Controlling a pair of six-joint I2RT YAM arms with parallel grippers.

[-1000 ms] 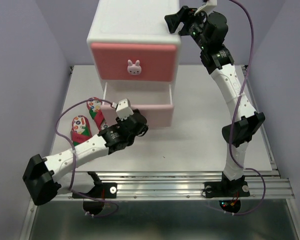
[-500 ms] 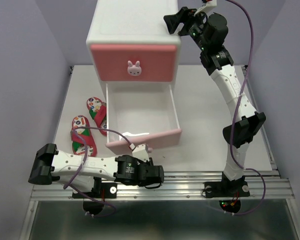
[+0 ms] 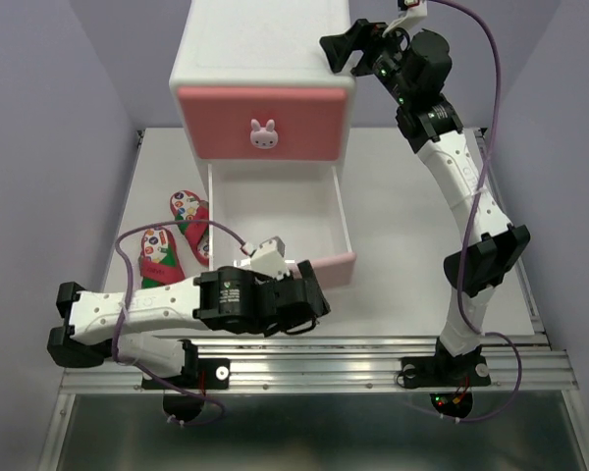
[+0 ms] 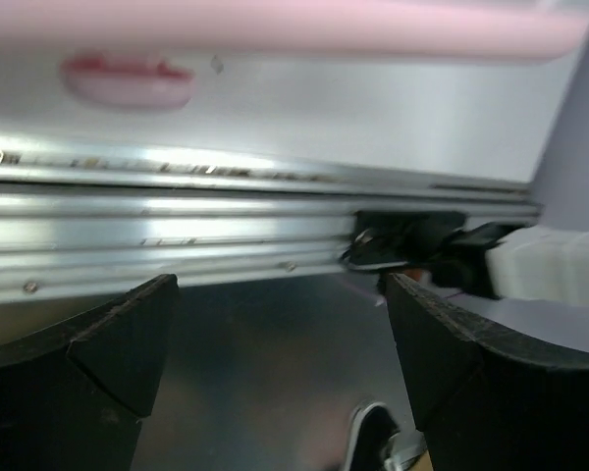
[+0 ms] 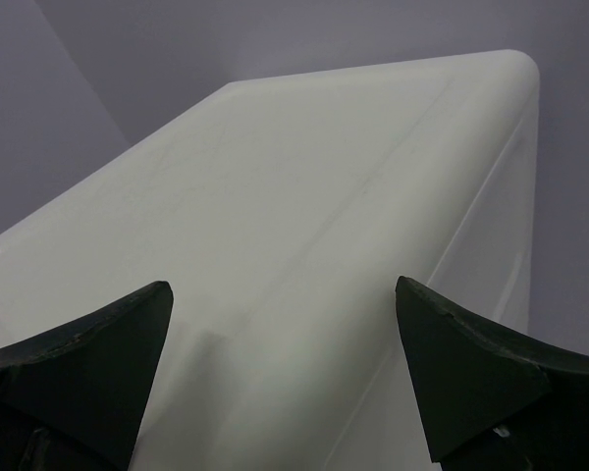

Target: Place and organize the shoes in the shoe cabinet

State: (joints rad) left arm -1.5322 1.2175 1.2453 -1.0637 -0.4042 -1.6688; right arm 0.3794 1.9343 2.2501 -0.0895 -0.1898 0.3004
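- While the lower drawer (image 3: 275,216) stands pulled out at centre frame, bare inside, the red sandals (image 3: 160,253) lie on the table (image 3: 402,216) just beside its left wall.
- Left gripper (image 4: 280,285): jaws wide, holding nothing, low in frame by the drawer front.
- Sandals lie up-left of it, their long axes roughly along the drawer wall; the left arm is judged nearer.
- Right gripper (image 5: 282,287): wide, empty, over the shoe cabinet (image 3: 265,49) top, upper right.
- White sneakers: not seen.
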